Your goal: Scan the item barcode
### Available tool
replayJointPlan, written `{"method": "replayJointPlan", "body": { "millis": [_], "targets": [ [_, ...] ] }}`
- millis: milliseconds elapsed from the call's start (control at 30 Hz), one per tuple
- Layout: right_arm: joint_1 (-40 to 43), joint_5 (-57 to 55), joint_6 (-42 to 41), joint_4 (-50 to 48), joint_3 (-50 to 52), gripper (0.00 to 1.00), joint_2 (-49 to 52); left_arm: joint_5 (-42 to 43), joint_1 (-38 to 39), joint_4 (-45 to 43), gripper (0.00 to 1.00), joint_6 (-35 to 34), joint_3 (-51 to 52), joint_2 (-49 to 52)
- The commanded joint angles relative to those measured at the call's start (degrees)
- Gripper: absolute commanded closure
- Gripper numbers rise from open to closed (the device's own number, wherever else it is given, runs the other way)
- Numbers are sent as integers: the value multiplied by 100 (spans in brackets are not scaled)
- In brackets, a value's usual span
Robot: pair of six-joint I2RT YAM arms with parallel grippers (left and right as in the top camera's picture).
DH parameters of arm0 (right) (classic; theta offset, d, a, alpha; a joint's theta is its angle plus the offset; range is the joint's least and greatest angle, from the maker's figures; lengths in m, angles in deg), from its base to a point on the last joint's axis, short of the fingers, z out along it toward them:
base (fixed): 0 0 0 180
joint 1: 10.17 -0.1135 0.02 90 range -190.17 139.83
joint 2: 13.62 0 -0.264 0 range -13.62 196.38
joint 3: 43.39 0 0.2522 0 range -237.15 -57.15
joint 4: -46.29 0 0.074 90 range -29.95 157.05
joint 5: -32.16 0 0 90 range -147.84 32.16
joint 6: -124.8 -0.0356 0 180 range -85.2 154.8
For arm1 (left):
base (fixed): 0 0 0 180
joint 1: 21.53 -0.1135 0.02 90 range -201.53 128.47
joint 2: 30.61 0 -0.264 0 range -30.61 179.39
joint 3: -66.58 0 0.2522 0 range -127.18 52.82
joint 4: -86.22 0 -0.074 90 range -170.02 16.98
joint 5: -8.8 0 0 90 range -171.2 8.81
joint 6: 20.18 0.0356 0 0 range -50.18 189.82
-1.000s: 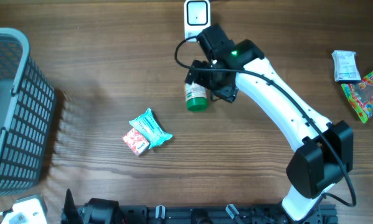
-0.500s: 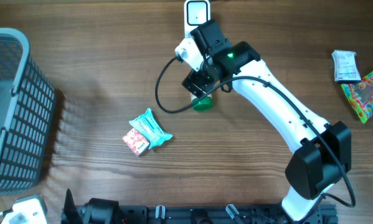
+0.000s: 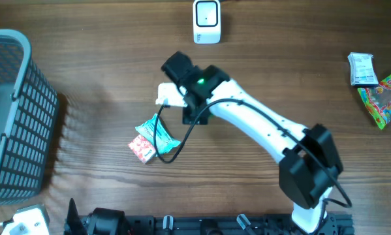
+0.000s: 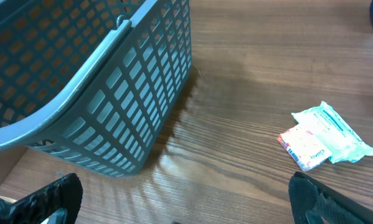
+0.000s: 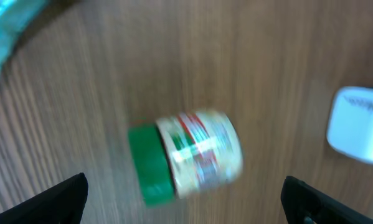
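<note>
A small jar [image 5: 189,160] with a green cap and a white label lies on its side on the wooden table, blurred in the right wrist view. My right gripper [image 5: 186,206] hovers over it, open, with the jar between and ahead of the fingertips and not gripped. In the overhead view my right gripper [image 3: 194,109] and arm cover the jar. The white scanner [image 3: 207,13] stands at the table's far edge and shows as a white block [image 5: 357,134] in the right wrist view. My left gripper [image 4: 186,211] is open over bare wood near the basket.
A grey mesh basket [image 3: 12,111] stands at the left, large in the left wrist view [image 4: 80,74]. A teal packet [image 3: 157,134] and a pink packet [image 3: 143,149] lie left of centre. Two snack packets [image 3: 378,85] lie at the far right.
My right arm has swung left and toward the near side, away from the scanner. The jar, seen beside the gripper before, is now covered by the arm overhead.
</note>
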Motion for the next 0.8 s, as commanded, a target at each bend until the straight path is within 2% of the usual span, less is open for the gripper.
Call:
{"method": "replayJointPlan", "body": {
  "millis": [0, 233, 467, 767],
  "targets": [
    [-48, -304, 391, -127, 52, 0, 258, 46, -15, -11, 0, -50, 11, -63],
    [-57, -518, 1460, -339, 42, 0, 363, 46, -15, -11, 0, -50, 11, -63],
    [-33, -162, 2396, 323, 44, 0, 363, 46, -15, -11, 0, -50, 11, -63],
    [385, -116, 2426, -59, 44, 0, 748, 46, -15, -11, 0, -50, 11, -63]
  ]
}}
